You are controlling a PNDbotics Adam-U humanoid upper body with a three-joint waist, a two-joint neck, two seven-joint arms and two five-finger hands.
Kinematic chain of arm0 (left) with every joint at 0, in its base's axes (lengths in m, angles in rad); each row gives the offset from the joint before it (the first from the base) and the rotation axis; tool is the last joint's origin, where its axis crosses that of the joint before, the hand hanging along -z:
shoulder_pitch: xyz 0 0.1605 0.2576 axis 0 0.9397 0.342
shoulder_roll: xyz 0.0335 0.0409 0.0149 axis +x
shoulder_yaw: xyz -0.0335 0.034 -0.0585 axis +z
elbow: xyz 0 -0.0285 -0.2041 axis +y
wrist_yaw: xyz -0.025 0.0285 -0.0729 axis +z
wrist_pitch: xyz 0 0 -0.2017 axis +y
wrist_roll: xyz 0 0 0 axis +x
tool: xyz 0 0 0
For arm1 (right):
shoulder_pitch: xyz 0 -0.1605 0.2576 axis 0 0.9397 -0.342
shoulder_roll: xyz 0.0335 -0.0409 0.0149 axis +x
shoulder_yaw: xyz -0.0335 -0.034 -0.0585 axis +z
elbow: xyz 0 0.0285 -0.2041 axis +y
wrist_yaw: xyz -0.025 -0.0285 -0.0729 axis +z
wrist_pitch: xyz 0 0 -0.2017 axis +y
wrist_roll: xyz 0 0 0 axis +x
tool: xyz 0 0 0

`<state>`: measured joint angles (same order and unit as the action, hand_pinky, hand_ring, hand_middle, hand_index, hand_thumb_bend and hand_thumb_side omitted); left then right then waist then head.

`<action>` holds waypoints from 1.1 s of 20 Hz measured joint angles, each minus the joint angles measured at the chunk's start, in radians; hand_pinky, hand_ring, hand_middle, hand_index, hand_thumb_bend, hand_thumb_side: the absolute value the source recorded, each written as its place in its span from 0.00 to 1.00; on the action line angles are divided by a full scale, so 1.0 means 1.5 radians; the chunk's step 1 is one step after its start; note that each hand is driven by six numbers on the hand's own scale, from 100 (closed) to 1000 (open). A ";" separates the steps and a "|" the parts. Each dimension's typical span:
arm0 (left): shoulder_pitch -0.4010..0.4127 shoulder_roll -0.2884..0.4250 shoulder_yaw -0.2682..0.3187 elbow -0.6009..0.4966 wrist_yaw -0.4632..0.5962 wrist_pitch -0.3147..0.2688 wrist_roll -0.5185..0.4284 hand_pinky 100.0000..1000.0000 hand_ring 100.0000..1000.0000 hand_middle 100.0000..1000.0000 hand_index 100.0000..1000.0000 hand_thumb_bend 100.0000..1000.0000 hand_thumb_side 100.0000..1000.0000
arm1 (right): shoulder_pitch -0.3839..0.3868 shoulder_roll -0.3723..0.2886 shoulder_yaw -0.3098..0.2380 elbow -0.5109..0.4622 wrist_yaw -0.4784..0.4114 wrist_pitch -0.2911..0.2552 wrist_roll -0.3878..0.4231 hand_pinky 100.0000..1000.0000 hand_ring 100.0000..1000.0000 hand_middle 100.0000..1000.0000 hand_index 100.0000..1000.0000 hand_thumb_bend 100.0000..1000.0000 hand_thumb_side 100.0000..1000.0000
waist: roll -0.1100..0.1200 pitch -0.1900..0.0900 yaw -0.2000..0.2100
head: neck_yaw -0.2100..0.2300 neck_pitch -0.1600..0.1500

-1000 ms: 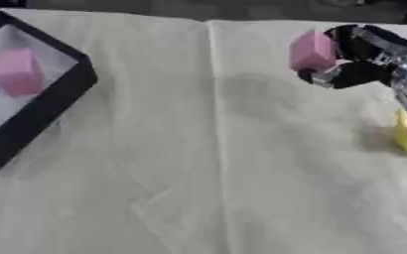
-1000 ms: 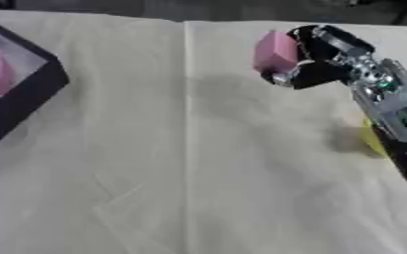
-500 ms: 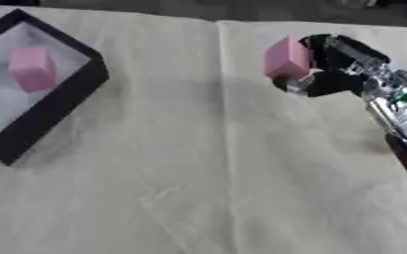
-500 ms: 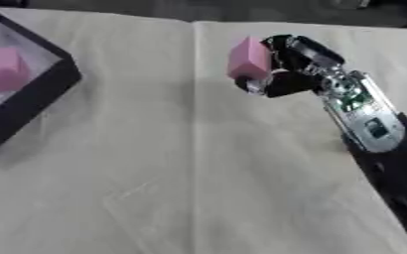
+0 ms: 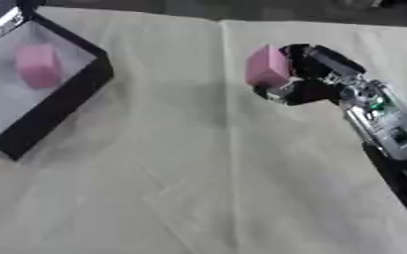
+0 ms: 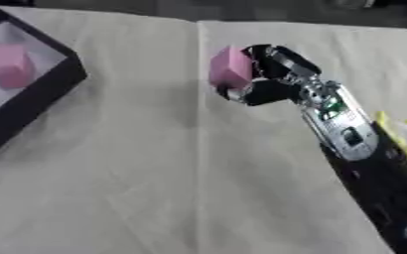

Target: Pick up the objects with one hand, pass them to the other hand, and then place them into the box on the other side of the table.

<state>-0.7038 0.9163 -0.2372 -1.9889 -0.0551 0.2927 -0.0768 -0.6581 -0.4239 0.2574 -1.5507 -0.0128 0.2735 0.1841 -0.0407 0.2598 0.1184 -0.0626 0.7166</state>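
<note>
Pink block [image 5: 266, 66]: it's up off the surface, pinched in my right hand, held over the middle of the cloth near the far edge.
My right hand [image 5: 304, 79]: fingers curled round the pink block from the right side, thumb tucked in below it; the block's broad face points left, toward the box.
My right arm [image 6: 346, 134]: it comes in from the lower right and runs up and left across the cloth, silver casing with a green patch showing on top.
Shadow: a soft dark patch lies on the cloth just left of and below the block, so the block hangs clear of the surface.
Box [image 5: 64, 96]: black walls, pale floor, sitting askew at the far left of the surface, well apart from my hand.
Second pink block [image 5: 38, 65]: lying inside the box, toward its far end, on the pale floor.
Surface [image 5: 189, 178]: covered in a cream cloth with a straight crease running down from the far edge, passing just left of the held block.
Yellow thing [image 6: 391, 133]: a thin strip of yellow peeks out on the cloth just right of my forearm; I can't make out what it is.
My left hand: partly in view at the top left corner, by the box.
</note>
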 measured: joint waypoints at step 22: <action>-0.101 -0.105 -0.100 0.000 -0.060 0.022 -0.130 0.70 0.68 0.68 0.73 0.32 0.43 | 0.011 0.121 0.031 0.037 0.006 -0.045 -0.053 0.81 0.66 0.54 0.64 0.31 0.00 | 0.001 -0.015 0.004 | 0.015 0.013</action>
<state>-0.8549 0.7584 -0.3871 -1.9892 -0.1445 0.3257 -0.2725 -0.6417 -0.2417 0.3034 -1.4959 -0.0033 0.2065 0.1039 -0.0386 0.2379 0.1243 -0.0396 0.7360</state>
